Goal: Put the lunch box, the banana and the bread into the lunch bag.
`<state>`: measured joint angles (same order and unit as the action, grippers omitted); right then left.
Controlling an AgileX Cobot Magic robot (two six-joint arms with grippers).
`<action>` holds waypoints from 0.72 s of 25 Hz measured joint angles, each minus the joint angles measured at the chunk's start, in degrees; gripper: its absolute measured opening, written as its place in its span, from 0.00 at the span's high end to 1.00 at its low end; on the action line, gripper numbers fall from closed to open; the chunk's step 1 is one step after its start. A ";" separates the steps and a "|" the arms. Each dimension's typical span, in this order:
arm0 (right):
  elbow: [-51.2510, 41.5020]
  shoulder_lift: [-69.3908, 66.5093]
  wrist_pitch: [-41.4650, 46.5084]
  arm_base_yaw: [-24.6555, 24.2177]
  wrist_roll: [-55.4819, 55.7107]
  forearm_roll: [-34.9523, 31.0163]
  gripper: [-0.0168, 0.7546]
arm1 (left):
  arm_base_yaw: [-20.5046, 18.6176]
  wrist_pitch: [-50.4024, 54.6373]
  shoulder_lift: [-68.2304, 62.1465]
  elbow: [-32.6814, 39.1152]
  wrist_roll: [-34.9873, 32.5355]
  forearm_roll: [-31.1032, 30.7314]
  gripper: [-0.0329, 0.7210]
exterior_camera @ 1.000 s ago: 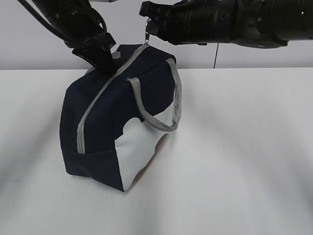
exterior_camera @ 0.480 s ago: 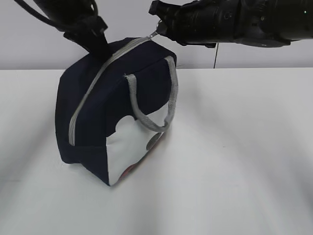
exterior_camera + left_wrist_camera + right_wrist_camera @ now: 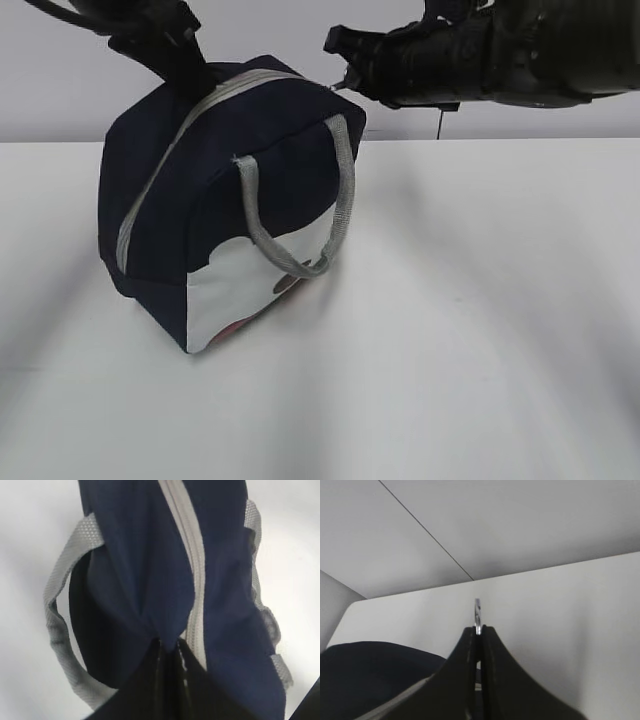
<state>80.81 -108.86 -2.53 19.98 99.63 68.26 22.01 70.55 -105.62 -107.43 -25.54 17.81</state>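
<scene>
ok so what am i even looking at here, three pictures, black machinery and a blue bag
It is a robot with two black arms, each ending in a pincer. The wide picture looks from the front; the other two come from cameras on the wrists. Over the white table hangs a boxy navy-blue fabric lunch bag with grey handles, zipped shut as far as shows. The left end effector is shut, pinching the fabric beside the zipper. The right end effector is shut on the small metal zipper pull. No food is in view.
</scene>
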 joint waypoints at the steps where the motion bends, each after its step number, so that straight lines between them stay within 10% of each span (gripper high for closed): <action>1: 0.00 -0.82 0.05 -0.02 0.00 0.13 0.98 | 0.00 0.11 0.00 0.00 0.00 -0.12 0.96; 18: 0.47 -7.48 -0.31 -0.38 0.76 2.18 0.98 | 0.00 1.14 1.10 0.22 0.00 -0.76 0.96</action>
<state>81.28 -116.34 -2.85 19.60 100.40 70.44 22.01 71.69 -104.52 -107.21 -25.54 17.06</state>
